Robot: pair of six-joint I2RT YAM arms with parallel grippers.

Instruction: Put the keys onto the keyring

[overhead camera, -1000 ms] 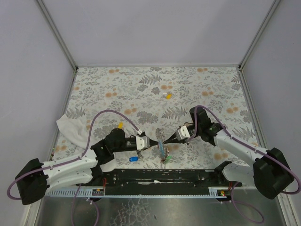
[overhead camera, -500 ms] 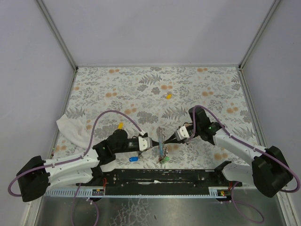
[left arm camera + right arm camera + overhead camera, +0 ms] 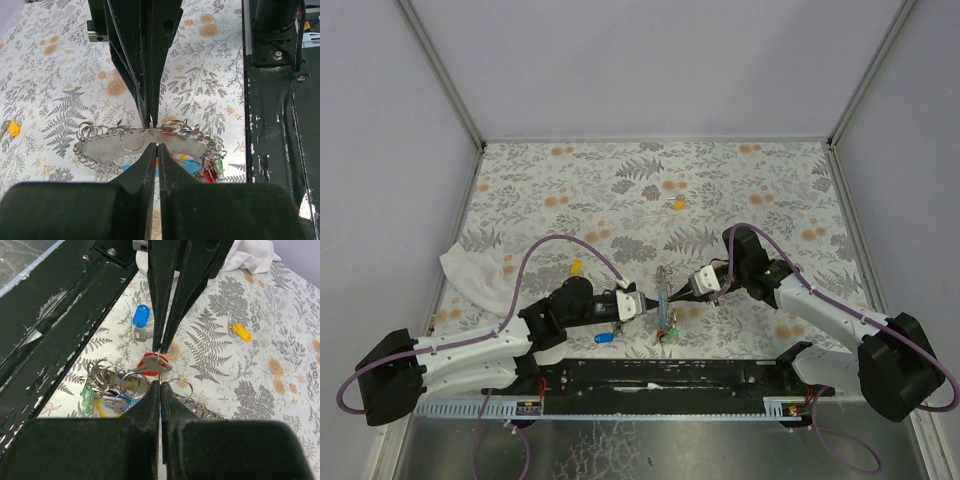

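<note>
The keyring (image 3: 663,306) hangs between my two grippers well above the table near its front edge. It is a stretched metal coil (image 3: 200,137) with loose rings and a red key (image 3: 152,365) on the thin ring. Green (image 3: 218,164) and yellow (image 3: 107,408) key heads hang in the cluster. My left gripper (image 3: 155,145) is shut on that thin ring from one side. My right gripper (image 3: 160,382) is shut on it from the other, tip to tip. A blue key (image 3: 141,316) and a yellow key (image 3: 241,332) lie loose on the cloth-patterned table.
A second yellow key (image 3: 678,204) lies farther back at mid-table. A white cloth (image 3: 470,275) is bunched at the left edge. The black base rail (image 3: 660,375) runs right below the grippers. Grey walls close in the table on three sides.
My left gripper has edged to the right and the right one slightly left, so the tips stand closer. The keyring between them has shifted a little with them. Both stay shut.
</note>
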